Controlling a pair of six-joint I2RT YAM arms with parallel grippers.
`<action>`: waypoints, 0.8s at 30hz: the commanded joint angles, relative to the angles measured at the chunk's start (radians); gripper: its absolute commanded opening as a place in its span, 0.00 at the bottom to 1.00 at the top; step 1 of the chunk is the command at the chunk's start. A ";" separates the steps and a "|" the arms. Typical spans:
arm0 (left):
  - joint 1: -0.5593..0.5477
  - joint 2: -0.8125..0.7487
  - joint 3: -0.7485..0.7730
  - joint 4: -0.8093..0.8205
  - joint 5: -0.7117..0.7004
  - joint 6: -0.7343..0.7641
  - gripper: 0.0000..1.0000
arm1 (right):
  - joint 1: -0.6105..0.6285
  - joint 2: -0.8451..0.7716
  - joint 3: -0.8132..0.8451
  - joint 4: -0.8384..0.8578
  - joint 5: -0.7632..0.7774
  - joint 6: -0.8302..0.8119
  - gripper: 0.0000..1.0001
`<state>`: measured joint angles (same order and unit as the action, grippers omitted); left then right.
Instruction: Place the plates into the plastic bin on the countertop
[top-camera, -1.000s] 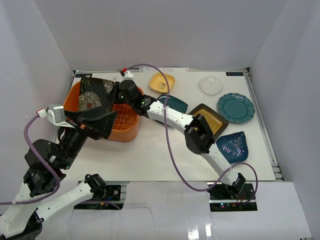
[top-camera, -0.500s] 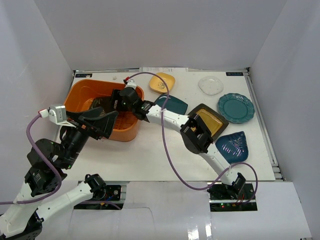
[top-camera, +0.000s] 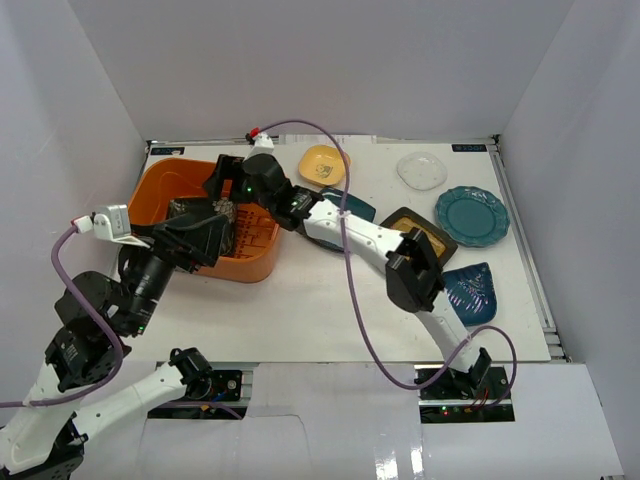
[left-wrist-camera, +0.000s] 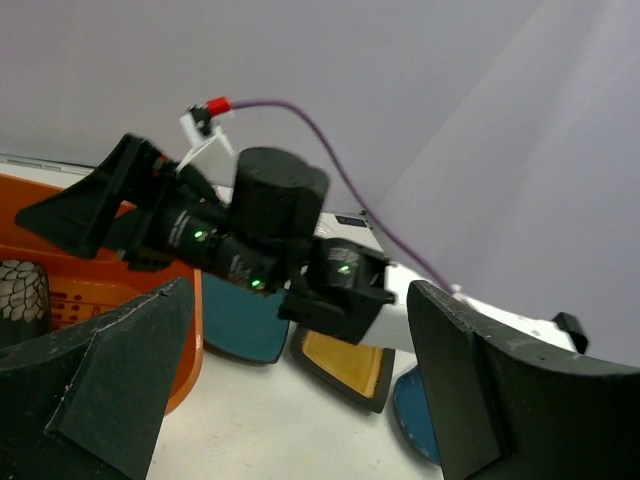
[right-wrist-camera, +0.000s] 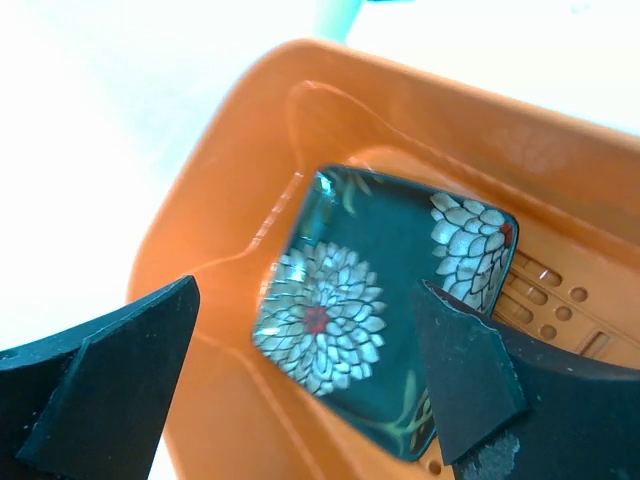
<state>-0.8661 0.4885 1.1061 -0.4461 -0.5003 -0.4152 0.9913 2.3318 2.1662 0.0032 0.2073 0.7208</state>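
Fingers of the right gripper (right-wrist-camera: 305, 290): two black pads (right-wrist-camera: 100, 390), spread wide, gripping nothing, hanging over the orange plastic rectangular bin (right-wrist-camera: 230, 190).

Black floral square plate (right-wrist-camera: 390, 260): inside the bin, directly below the gap between the right fingers, a little nearer the right-hand one. Face up, white chrysanthemum blooms showing. One edge lies close along the bin's rounded end wall on the left-hand finger's side; the opposite edge faces down the bin toward the right-hand finger. Square, so no long axis of its own; the bin's length runs on past the right-hand finger, where the slotted floor shows. Flat on the floor or propped on the wall: cannot tell.

Fingers of the left gripper (left-wrist-camera: 300, 290): two black pads (left-wrist-camera: 110, 390), wide apart, empty. The bin's orange wall sits just beyond the left-hand finger, with a sliver of the floral plate at the picture's edge.

Beyond the left fingers' gap: the right arm (left-wrist-camera: 280, 200) crosses from side to side. Under it lie the teal square plate (left-wrist-camera: 240, 320) and the black-rimmed mustard square plate (left-wrist-camera: 345, 365); the blue plate (left-wrist-camera: 410, 405) peeks out beside the right-hand finger.

White countertop (top-camera: 300, 300), overhead view, all to the right-hand side of both grippers and outside the bin: small yellow square plate (top-camera: 323, 163), clear round plate (top-camera: 421, 170), teal scalloped round plate (top-camera: 472, 215)
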 joint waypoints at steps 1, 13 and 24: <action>-0.002 0.024 -0.008 -0.042 0.005 -0.039 0.98 | 0.000 -0.208 -0.089 0.060 0.000 -0.073 0.93; -0.001 0.052 -0.267 0.012 0.232 -0.125 0.98 | -0.051 -1.032 -1.293 0.208 0.358 0.118 0.25; -0.002 -0.064 -0.411 0.044 0.318 -0.014 0.98 | -0.056 -0.996 -1.735 0.408 0.523 0.660 0.67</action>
<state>-0.8661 0.4438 0.7074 -0.4320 -0.2150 -0.4667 0.9314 1.2716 0.4000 0.2504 0.6407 1.2194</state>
